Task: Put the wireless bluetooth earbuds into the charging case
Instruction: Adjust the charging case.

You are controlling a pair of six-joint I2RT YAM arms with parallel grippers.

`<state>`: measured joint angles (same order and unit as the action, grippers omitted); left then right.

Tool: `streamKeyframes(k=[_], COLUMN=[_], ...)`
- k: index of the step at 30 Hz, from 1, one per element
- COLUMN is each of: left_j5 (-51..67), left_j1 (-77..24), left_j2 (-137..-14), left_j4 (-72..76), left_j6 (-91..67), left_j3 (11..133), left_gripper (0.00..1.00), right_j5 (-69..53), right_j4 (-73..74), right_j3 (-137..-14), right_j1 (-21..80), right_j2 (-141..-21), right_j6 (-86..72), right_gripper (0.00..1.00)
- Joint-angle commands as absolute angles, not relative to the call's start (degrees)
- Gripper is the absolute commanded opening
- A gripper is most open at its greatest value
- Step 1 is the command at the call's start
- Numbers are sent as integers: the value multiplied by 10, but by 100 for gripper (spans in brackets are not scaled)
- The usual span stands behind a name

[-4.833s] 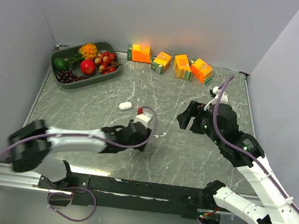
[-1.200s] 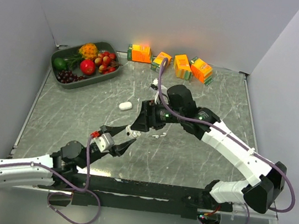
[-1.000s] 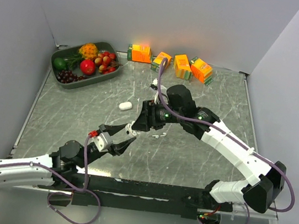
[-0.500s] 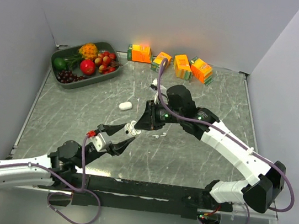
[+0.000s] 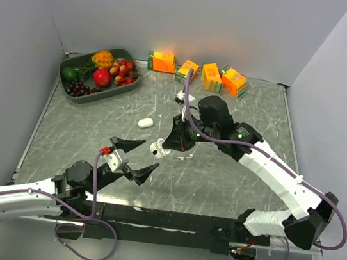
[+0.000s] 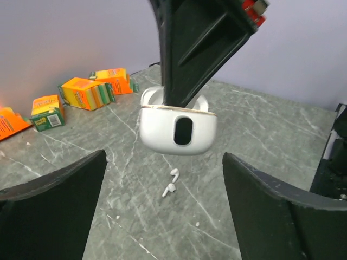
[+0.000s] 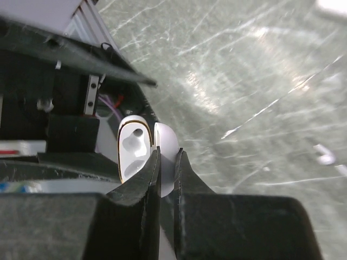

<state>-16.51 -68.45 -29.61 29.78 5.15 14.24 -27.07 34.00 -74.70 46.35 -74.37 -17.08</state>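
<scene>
So the right hand (image 5: 167, 143) is clamped shut on the charging case (image 5: 158, 148), holding it up off the bench (image 5: 217, 188) with the case flipped open. On its own wrist cam the two fingers (image 7: 192, 187) pinch what looks like the lid half, with one finger wedged into the gap between lid and body (the earbud sockets show in the body half). The left hand (image 5: 136, 158) sits just on the near side of the case, fingers spread wide apart with nothing between them. In its wrist view the case hangs dead centre between the two fingers, touching neither. The earbuds (image 6: 174, 174) both lie on the bench, side by side and nearly touching, below and a bit beyond the hanging case, so clear of both hands. From the top camera they sit just right of the case, under the right wrist. Further out there's a small white oval thing (image 5: 145, 123) on the bench left of the right arm. A row of orange juice cartons (image 5: 211, 77) lines the back wall, and a fruit tray (image 5: 117, 90) sits in the back left corner.
</scene>
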Motion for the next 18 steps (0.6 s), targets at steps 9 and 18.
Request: streamKeyframes(k=[9,18], left_j5=[-24,262], left_j1=[-675,-570], left_j2=[-246,-312], left_j4=[237,206], left_j6=[-64,-128], left_j3=[185,235], left_gripper=[96,95], right_j5=[-68,-79], right_j4=[387,364], right_j3=[-763,-741], right_j1=[583,595], right_j2=[-662,-618], right_j6=[112,171], right_gripper=[0,0])
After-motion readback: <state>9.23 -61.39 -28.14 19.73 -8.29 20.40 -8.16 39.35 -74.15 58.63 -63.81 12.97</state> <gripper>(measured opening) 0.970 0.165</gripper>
